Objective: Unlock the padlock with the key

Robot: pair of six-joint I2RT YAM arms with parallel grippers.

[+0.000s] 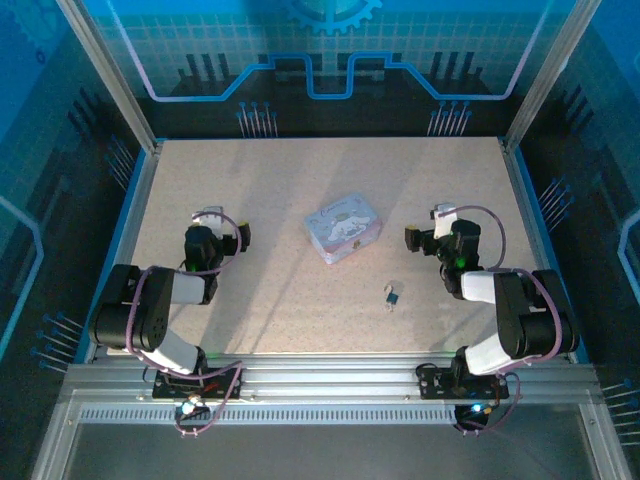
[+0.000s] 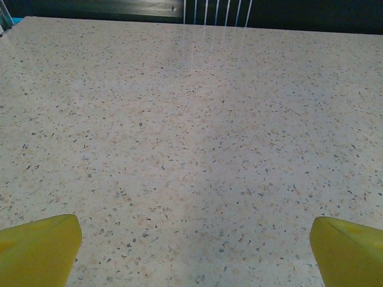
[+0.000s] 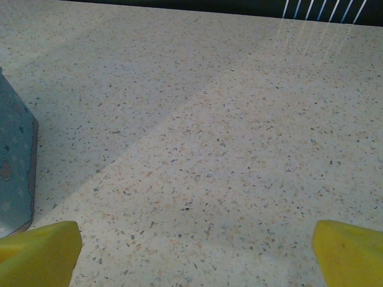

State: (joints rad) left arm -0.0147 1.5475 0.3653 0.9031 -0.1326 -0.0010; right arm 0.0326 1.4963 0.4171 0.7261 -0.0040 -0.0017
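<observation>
1. Worktop (image 1: 300, 330): speckled beige slab w/ blue edging, set inside an enclosure of blue printed panels.

2. Padlock (image 1: 392, 296): tiny, dark bluish body, silvery shackle. Lies on the bare worktop, right of centre, on the near side of the tin and apart from it. It sits closer to the right arm than to the left. Neither tool touches it.

3. Tin (image 1: 345, 228): pale blue-lavender box w/ cartoon print, approx. mid-worktop, turned at an angle to the worktop edges. In the right wrist view its side wall stands at the left edge.

4. Left tool (image 1: 227, 224): positioned left of the tin, well apart from it, over bare worktop. In the left wrist view the yellow fingertips (image 2: 39, 251) sit at the two lower corners, spread wide apart, w/ nothing between them.

5. Right tool (image 1: 427, 224): positioned right of the tin, near it. The padlock lies nearer the arm bases than this tool and slightly to its left. In the right wrist view the yellow fingertips (image 3: 42, 254) are likewise spread wide, w/ bare worktop between them and no item gripped.
</observation>
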